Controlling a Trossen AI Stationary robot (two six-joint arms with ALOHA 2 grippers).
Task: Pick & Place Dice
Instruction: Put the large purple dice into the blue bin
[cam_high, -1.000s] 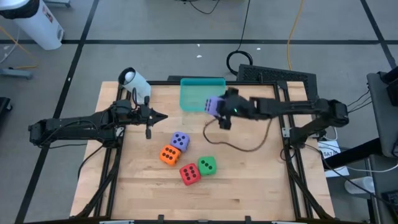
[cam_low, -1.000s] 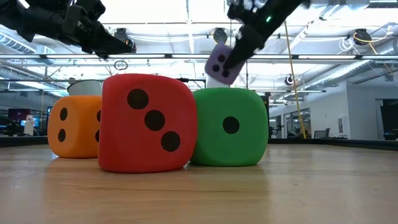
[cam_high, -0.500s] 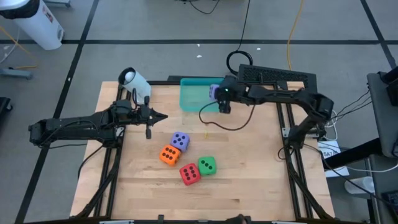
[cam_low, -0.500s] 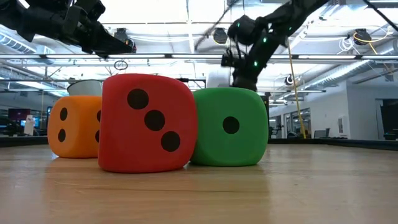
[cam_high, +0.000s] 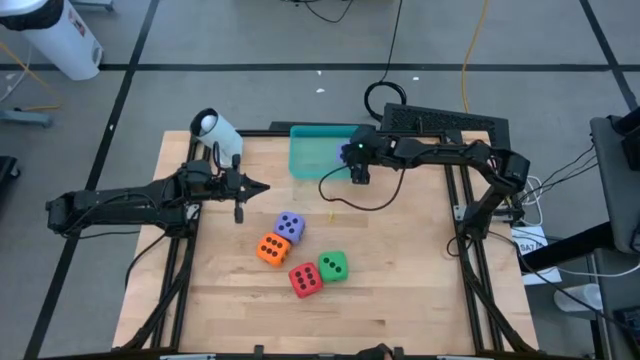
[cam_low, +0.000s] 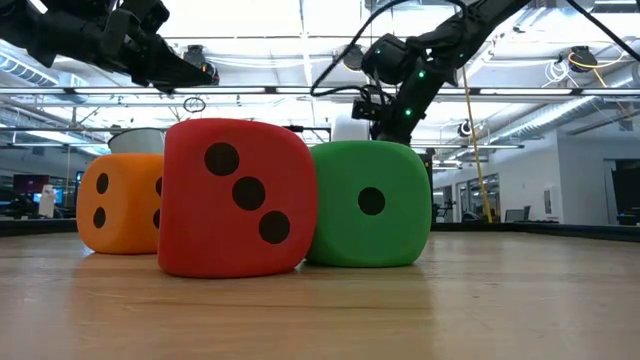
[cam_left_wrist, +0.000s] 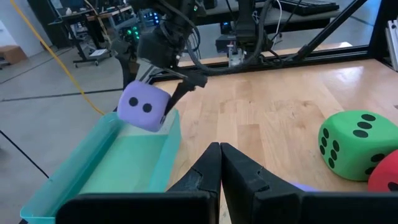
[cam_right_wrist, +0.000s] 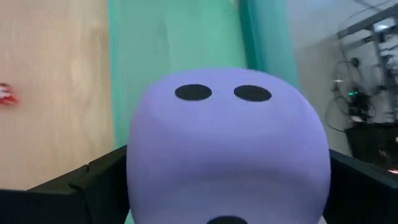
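Hanging over teal tray: pincer-held purple die; nothing between

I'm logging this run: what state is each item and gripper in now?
Light purple foam die: held over the tray, not yet released.
Shallow teal plastic tray: empty.
Darker purple die, orange die, red die, green die: resting clustered on the wooden table.
Right gripper: jaws gripping the die.
Left gripper: jaws shut, empty.

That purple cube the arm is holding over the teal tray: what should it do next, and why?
Probably let it go. The right gripper has the purple die between its fingers just above the teal tray, so dropping it should land it inside.
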